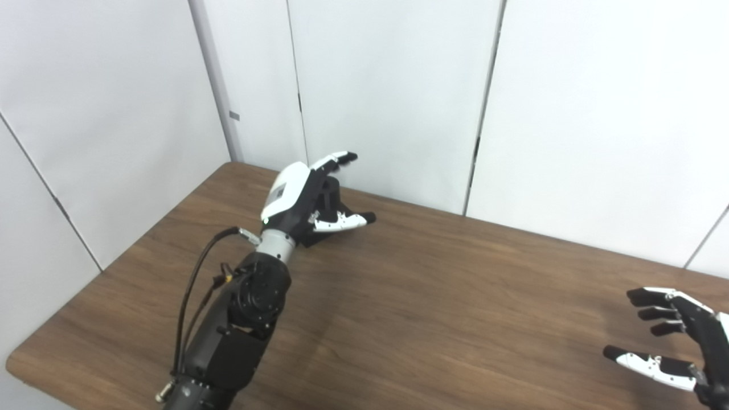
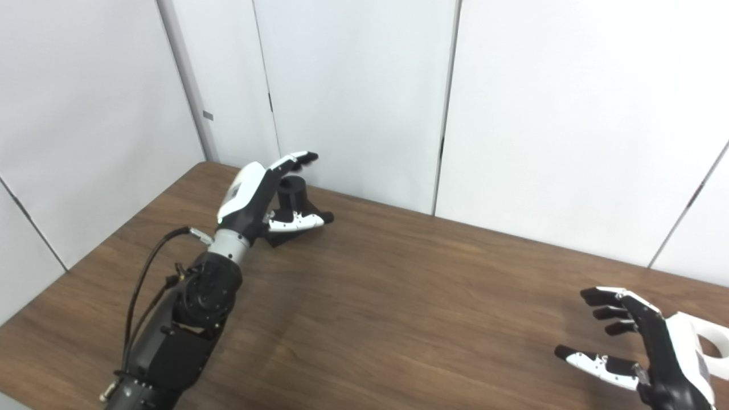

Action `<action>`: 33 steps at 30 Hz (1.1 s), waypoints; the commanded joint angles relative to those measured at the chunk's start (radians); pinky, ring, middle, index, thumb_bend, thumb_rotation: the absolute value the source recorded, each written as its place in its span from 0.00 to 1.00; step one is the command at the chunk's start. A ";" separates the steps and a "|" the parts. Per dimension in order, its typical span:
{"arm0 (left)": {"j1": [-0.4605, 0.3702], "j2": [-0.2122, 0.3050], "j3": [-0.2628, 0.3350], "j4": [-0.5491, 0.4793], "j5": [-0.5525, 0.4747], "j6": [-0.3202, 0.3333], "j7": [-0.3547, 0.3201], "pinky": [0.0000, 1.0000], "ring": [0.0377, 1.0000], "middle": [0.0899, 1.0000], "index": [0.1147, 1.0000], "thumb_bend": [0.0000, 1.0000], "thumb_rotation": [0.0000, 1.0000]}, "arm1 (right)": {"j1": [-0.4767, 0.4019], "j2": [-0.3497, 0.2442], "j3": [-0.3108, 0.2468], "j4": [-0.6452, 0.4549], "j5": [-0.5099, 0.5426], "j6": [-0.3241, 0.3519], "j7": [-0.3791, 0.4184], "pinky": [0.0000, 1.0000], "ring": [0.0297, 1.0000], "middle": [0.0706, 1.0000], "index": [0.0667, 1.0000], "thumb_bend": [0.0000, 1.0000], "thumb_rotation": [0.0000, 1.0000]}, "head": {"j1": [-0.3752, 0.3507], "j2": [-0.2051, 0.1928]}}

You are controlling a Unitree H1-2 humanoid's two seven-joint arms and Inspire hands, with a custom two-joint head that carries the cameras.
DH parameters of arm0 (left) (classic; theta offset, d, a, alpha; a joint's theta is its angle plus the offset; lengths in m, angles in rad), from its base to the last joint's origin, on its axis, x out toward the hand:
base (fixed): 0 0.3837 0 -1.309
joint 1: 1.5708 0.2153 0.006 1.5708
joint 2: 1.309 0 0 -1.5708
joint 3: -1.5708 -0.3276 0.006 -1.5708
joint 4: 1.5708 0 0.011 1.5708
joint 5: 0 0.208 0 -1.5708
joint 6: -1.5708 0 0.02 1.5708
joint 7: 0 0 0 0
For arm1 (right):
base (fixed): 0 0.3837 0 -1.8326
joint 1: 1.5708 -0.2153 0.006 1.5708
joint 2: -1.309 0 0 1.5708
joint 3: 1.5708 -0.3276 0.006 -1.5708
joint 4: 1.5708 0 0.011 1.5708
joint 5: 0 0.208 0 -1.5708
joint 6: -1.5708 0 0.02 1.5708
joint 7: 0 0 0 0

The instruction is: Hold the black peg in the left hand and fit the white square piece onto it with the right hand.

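Right eye view, grasp step: your left hand (image 2: 256,196) cups the peg (image 2: 291,193) at the table's (image 2: 398,296) far left without closing, your right hand (image 2: 638,347) waits open and empty, white piece at the right edge; close on the peg next.

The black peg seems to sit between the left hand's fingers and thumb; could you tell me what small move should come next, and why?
Probably close the left hand on the black peg. The fingers arch above it and the thumb lies in front, still apart, and the peg stands on the table. The right hand waits open and empty; a white piece can be made out beside it.
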 commanded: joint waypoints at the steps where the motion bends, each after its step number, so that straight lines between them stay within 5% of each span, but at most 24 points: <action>1: -0.071 0.038 0.009 0.001 0.050 0.002 0.050 0.81 0.94 0.94 0.82 0.92 0.31 | -0.028 -0.010 -0.012 -0.038 0.006 -0.036 -0.016 0.53 0.63 0.65 0.63 0.66 0.00 | -0.001 0.001; 12: -0.110 0.088 -0.059 0.047 0.223 0.171 0.007 0.90 1.00 1.00 0.87 1.00 0.38 | -0.028 -0.011 -0.011 -0.041 0.005 -0.041 -0.017 0.54 0.63 0.65 0.62 0.67 0.00 | -0.002 0.000; 24: -0.134 0.107 -0.073 0.147 0.247 0.196 0.065 0.86 1.00 1.00 0.84 1.00 0.40 | -0.025 -0.008 -0.015 -0.070 0.012 -0.018 -0.006 0.53 0.62 0.65 0.62 0.67 0.00 | 0.001 0.007; 27: -0.145 0.120 -0.094 0.170 0.283 0.252 0.027 0.83 1.00 1.00 0.84 1.00 0.50 | -0.025 -0.010 -0.015 -0.060 0.016 -0.033 -0.010 0.53 0.62 0.65 0.62 0.67 0.00 | 0.001 0.009; 33: -0.163 0.131 -0.121 0.213 0.330 0.317 -0.021 0.80 1.00 1.00 0.84 1.00 0.54 | -0.024 -0.011 -0.011 -0.070 0.008 -0.022 -0.005 0.54 0.62 0.65 0.62 0.66 0.00 | 0.001 0.009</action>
